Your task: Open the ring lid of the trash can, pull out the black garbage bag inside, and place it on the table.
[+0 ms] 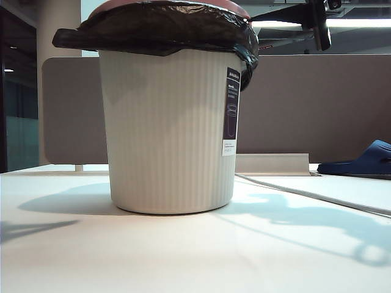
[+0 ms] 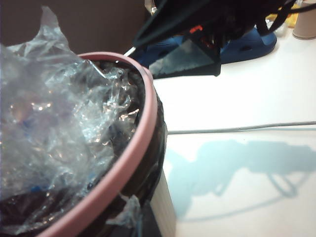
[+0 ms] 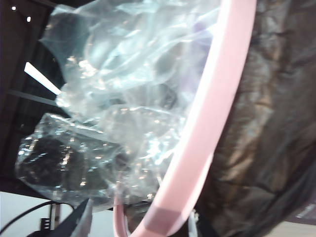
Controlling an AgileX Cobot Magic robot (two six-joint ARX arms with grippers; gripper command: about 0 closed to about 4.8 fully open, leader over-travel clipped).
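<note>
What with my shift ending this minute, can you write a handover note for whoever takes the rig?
Left gripper: shut, out of frame; its camera looks across the can's rim.
Right gripper: open, right at the ring lid, not closed on it.
The ring lid sits on the trash can, which stands on the table. The black garbage bag is folded over the rim under the lid, with crumpled clear plastic inside.
Done: nothing yet.
Left: lift the lid, pull the bag out, set it on the table.
</note>
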